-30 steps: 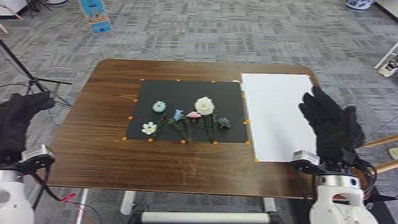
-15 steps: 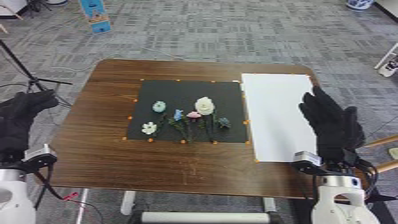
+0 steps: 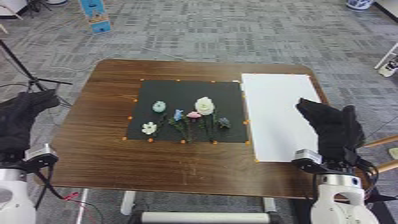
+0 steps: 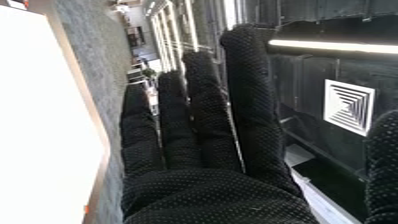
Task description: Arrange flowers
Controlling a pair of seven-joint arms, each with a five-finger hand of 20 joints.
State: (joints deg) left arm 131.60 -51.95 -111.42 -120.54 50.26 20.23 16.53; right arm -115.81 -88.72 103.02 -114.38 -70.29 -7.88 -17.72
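In the head view my right hand is over the table's right edge, beside the white sheet; my left hand is off the table's left side. The right wrist view shows my right hand open, its fingers straight. Several flowers lie on the black mat: a large white flower, a pale green bud, a blue flower, a pink flower, a small white flower and a dark green one. Neither hand touches them.
Small orange markers line the mat and the sheet on the brown table. A black stand is on the floor at the left, and a wooden-legged piece of furniture is beyond my right hand. The white sheet also appears in the wrist view.
The fingers of my right hand have lowered and look shorter in the head view. My left hand has shifted very slightly. The flowers have not moved.
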